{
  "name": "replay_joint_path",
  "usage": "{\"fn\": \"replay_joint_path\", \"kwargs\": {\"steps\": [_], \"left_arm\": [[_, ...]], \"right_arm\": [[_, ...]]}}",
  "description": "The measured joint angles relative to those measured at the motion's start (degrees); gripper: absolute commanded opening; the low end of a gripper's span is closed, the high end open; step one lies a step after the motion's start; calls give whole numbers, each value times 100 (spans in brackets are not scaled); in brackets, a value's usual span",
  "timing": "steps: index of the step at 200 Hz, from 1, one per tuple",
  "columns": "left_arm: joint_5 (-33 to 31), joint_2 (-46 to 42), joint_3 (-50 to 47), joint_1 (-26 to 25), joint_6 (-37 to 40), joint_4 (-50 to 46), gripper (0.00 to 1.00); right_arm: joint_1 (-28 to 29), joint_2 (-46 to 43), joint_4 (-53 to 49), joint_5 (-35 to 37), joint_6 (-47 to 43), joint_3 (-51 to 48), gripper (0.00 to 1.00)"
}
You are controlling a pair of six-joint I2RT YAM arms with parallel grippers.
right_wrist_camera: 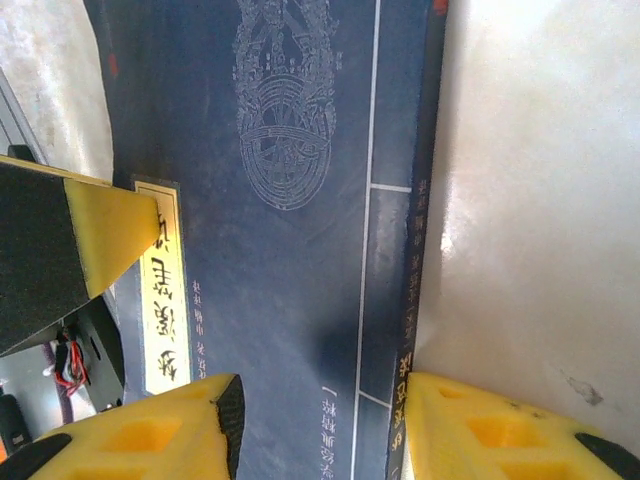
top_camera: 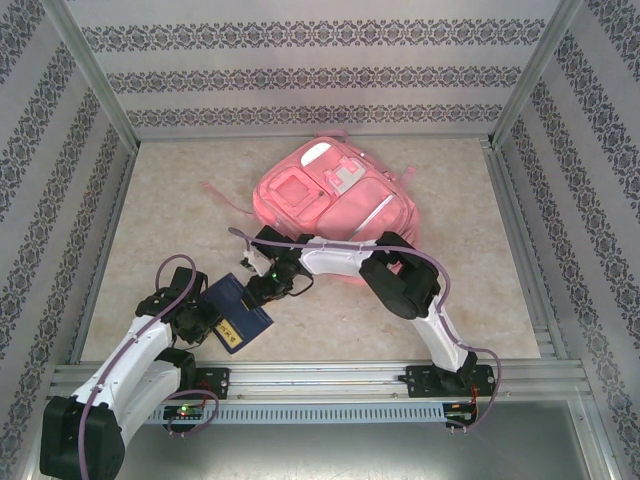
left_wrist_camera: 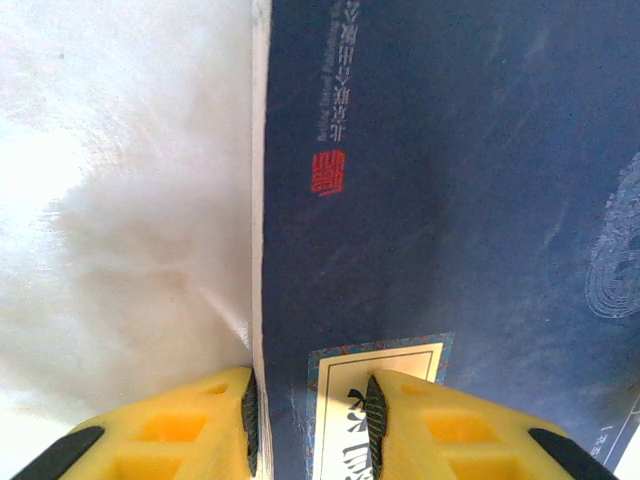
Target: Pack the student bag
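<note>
Both arms are crowding the dark blue hardback book with the cream title label (top_camera: 240, 318), which is lying flat on the pale marbled bench (top_camera: 480, 300) towards the near left. The left gripper (left_wrist_camera: 310, 418) is standing with its yellow jaws parted, one pad just outside the book's long page edge and the other over the cover by the label. Whether they are pressing on anything I cannot tell. The right gripper (right_wrist_camera: 320, 415) is reaching in from the opposite end, jaws wide apart, one sitting at the spine edge and the other over the cover, nothing pinched. Now the target: the large pink fabric student bag (top_camera: 335, 195) is lying flat with its front pockets up, mid-bench towards the rear wall. It is lying beyond and to the right of both sets of jaws, its long axis running from near-right to far-left. The right arm is arching over the bag's near edge, so it is looking the nearer of the two. My read is the book is needing to travel away and rightwards, though I cannot make out whether any zip is open.
</note>
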Motion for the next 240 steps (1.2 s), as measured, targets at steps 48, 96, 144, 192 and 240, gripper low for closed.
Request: {"fn": "replay_joint_path", "kwargs": {"steps": [48, 96, 144, 192, 240], "left_arm": [[17, 28, 0, 0, 0, 11, 33], [22, 9, -7, 0, 0, 17, 33], [31, -142, -70, 2, 0, 28, 33], [146, -153, -111, 2, -2, 192, 33], [168, -179, -129, 7, -2, 212, 33]], "right_arm": [[-225, -136, 323, -804, 586, -164, 46], [-240, -354, 680, -1436, 911, -151, 45], [-260, -87, 669, -1602, 1005, -24, 44], [-295, 363, 656, -1731, 1086, 295, 44], [-129, 647, 525, -1589, 951, 341, 21]]}}
